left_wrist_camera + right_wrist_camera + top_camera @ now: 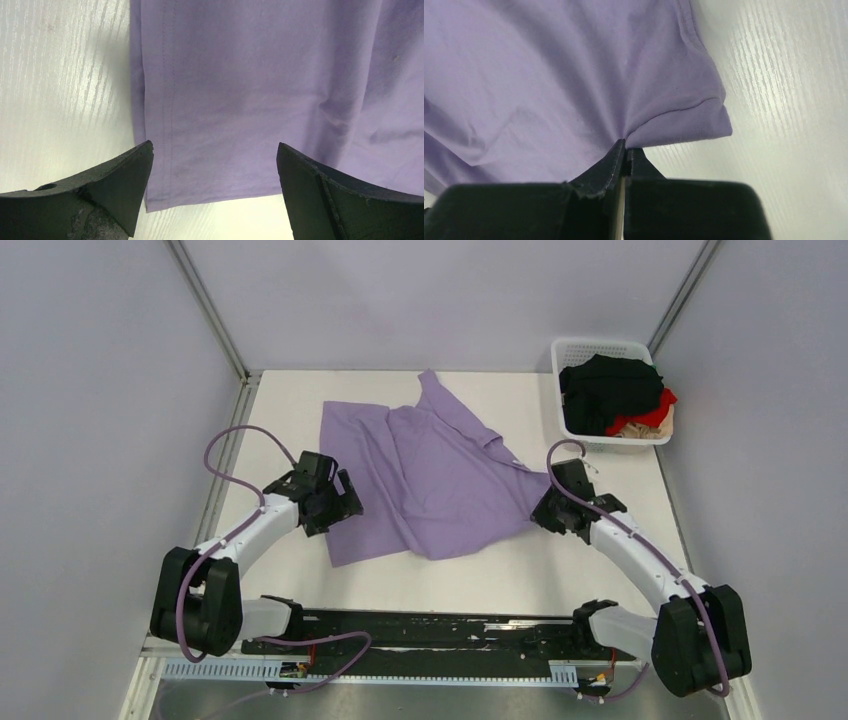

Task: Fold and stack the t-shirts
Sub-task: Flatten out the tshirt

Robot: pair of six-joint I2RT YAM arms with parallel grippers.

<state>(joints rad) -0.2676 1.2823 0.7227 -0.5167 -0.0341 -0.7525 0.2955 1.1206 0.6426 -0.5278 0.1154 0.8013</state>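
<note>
Wide-open left pincer (215, 150) above purple t-shirt (430, 480) hem, right pincer (626, 149) clamped tight on its edge

Bare table (285, 410) is left along the left side and the near edge, where passage is unhindered. The middle is covered by the purple t-shirt (430, 475). The far right corner is taken by the basket (600, 341), heaped with dark and red shirts (612, 388). Walls (100, 390), seemingly close, bound three sides.
</note>
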